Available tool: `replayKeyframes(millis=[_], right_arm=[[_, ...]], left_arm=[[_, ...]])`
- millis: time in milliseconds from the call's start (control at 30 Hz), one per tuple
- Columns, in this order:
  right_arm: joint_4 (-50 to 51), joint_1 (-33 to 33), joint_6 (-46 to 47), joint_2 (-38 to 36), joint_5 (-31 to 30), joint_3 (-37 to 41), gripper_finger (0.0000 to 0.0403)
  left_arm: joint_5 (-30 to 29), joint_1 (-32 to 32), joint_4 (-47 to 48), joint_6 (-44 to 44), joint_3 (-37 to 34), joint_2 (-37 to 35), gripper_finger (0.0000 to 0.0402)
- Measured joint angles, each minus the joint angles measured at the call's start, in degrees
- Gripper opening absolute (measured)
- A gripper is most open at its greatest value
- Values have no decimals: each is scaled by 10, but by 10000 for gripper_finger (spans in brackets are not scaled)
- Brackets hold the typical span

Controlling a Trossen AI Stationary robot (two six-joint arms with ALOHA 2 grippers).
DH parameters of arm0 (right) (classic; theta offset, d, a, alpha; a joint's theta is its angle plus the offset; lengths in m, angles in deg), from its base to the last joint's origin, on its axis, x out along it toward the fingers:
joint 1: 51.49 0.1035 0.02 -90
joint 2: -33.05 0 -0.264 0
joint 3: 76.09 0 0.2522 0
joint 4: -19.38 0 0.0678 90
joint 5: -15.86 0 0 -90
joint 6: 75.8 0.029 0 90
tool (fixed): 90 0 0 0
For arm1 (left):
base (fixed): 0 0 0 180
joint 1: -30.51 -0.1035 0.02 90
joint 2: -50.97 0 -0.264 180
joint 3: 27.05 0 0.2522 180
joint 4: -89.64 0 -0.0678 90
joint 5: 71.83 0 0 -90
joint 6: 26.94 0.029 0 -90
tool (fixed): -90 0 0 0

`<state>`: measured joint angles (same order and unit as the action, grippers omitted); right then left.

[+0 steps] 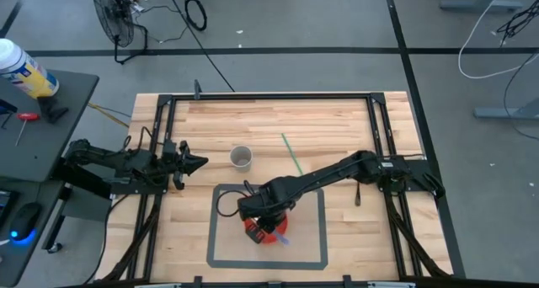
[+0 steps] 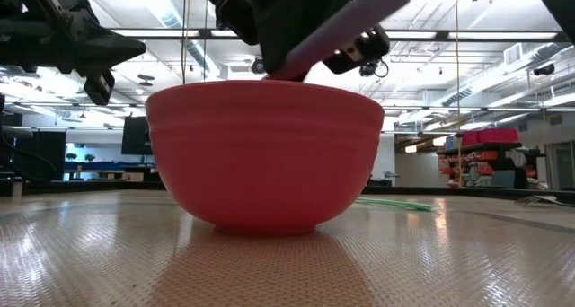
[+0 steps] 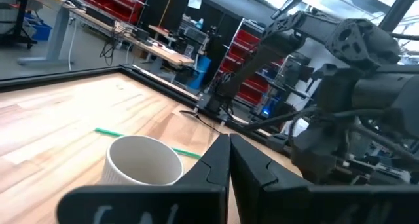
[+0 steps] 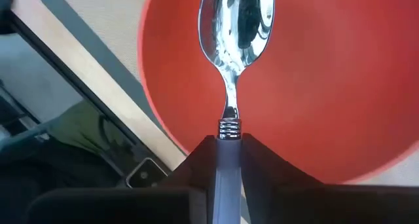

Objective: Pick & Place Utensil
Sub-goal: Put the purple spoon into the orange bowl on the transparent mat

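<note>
One spoon (image 4: 234, 27), with a shiny metal bowl and a pale lilac handle, is clamped between the two dark fingers of the right gripper (image 4: 226, 160), which grip the handle just behind its ribbed metal collar; the spoon's bowl hangs over the inside of the single red bowl (image 4: 340, 86), and whether it touches the bowl's floor cannot be told. In the low view the lilac handle slants up and out above the rim of the red bowl (image 2: 265, 154). The bowl sits inside a grey taped rectangle (image 1: 212, 229) near the middle of the table's (image 1: 337, 128) front edge, and the right arm reaches in diagonally from the table's right side to hold its gripper (image 1: 263, 224) right over it. Farther back, well apart from the bowl, stand one white cup (image 1: 242, 157) near the table's centre and one green straw (image 1: 292, 153) lying flat just beside it towards the right. The left gripper (image 1: 195, 162) waits near the table's left edge, pointed at the cup, its fingers (image 3: 255, 165) pressed together with nothing between them.
</note>
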<state>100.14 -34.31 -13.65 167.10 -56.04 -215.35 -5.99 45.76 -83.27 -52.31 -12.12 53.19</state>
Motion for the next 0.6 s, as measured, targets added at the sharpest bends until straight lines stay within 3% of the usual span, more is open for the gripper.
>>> replayKeyframes(millis=[600], right_arm=[[-120, -23, 75, 0, 63, 112, 76]], left_arm=[[0, 0, -2, 0, 0, 0, 14]])
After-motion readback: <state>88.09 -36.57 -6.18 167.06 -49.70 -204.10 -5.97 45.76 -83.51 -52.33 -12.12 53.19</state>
